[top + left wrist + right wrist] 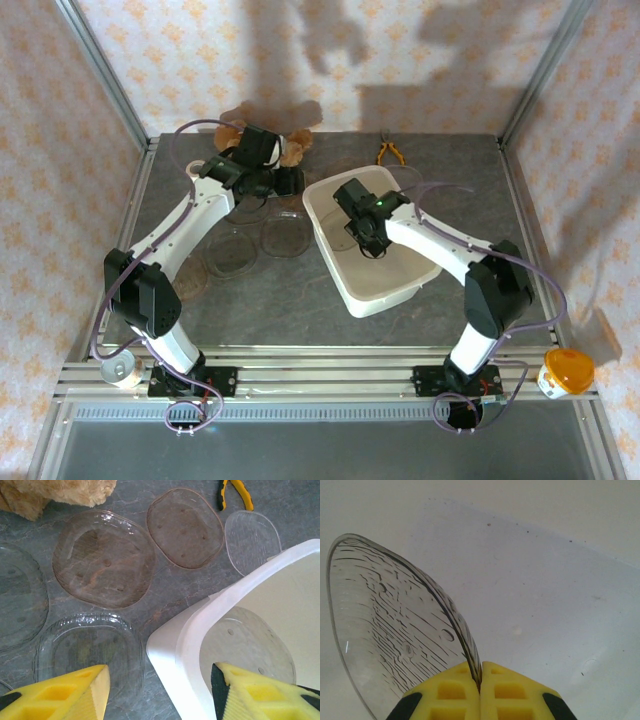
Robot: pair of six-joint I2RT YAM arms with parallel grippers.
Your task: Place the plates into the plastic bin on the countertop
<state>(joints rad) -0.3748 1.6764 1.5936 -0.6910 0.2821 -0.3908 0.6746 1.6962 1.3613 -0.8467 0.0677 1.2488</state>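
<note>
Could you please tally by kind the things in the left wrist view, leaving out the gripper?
Clear plates: 6 (5 on the countertop, 1 in the plastic bin)
White plastic bin: 1
Yellow-handled pliers: 1
Tan plush toy: 1
Total: 9
A faint rim at the bottom-left edge is too cropped to count.

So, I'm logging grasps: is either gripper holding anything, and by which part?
The right gripper pinches a clear plate by its thin rim, inside the plastic bin. The left gripper is open and holds nothing.
</note>
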